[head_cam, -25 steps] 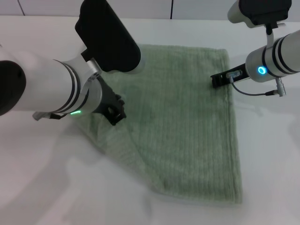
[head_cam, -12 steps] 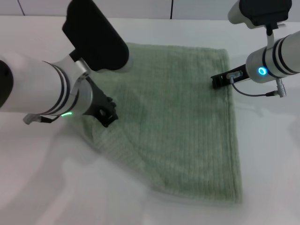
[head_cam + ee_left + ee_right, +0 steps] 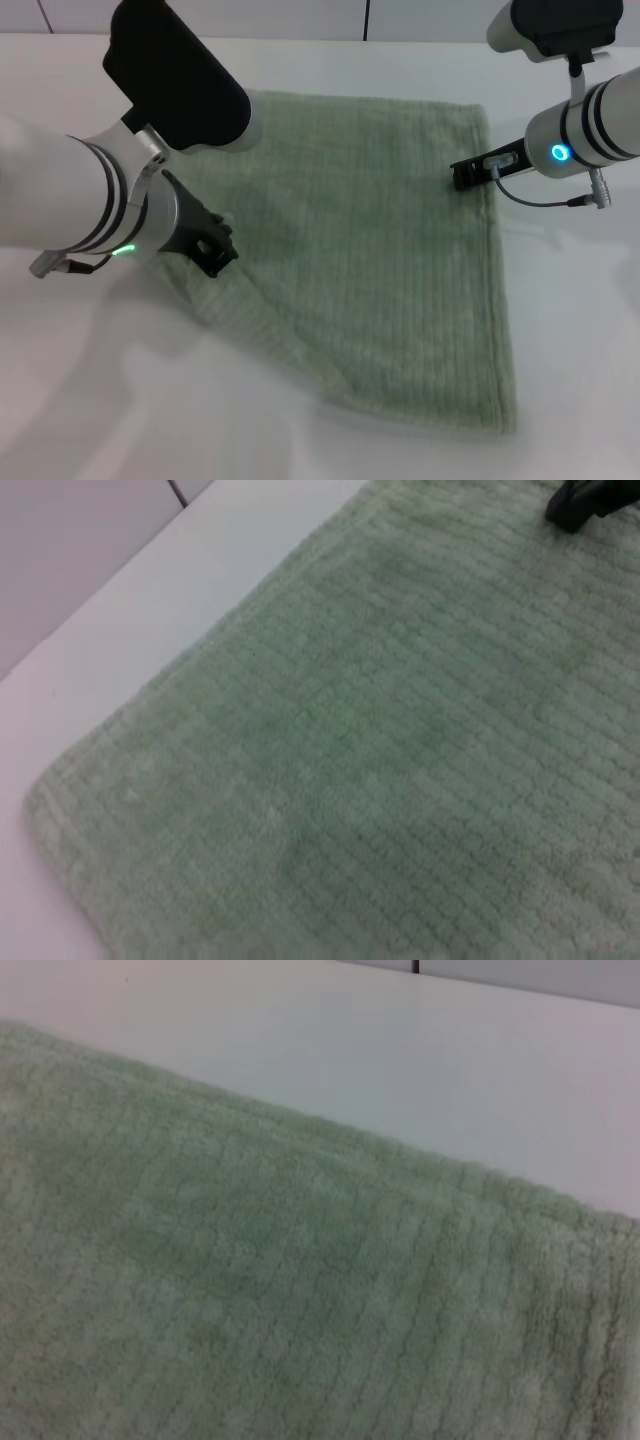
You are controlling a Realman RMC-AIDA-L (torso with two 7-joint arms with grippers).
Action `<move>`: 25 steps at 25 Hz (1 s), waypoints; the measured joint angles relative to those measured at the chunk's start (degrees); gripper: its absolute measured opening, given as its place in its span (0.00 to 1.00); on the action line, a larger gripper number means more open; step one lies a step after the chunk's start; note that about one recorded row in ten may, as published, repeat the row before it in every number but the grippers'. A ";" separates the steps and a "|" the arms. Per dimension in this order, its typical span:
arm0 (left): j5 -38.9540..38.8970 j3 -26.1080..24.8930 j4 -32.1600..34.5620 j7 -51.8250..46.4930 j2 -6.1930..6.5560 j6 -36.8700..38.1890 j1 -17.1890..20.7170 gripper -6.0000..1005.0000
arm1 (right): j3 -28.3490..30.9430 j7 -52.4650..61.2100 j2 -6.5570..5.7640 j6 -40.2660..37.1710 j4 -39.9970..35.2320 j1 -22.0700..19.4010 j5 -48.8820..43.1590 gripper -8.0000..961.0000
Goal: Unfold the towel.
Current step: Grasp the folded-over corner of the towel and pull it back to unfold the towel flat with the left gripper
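Head view: a pale sage-green ribbed terry towel [image 3: 380, 250] lies nearly flat mid-worktop. The left gripper [image 3: 212, 250] sits at its left edge, the right gripper [image 3: 470, 172] at its far-right edge; the left grips the cloth, the right's grip is not discernible. Soft, limp cloth, likely best pinched at hemmed corners.

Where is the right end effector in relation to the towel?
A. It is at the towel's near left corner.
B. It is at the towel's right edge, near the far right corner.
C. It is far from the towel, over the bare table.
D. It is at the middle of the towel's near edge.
B: in the head view the right end effector sits at the right edge of the towel, just below its far right corner.
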 joint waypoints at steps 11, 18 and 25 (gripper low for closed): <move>-0.01 -1.03 -1.99 -3.42 0.08 -1.19 2.71 0.09 | 0.00 0.00 0.00 0.18 0.00 -0.30 0.00 0.01; 0.00 -2.77 -2.05 -7.16 0.09 -2.11 3.40 0.10 | 0.00 0.00 0.00 0.50 0.13 -0.47 0.00 0.01; -0.01 -2.47 -2.05 -7.72 0.08 -3.05 3.46 0.11 | 0.00 0.00 0.00 0.59 0.52 -0.72 0.00 0.01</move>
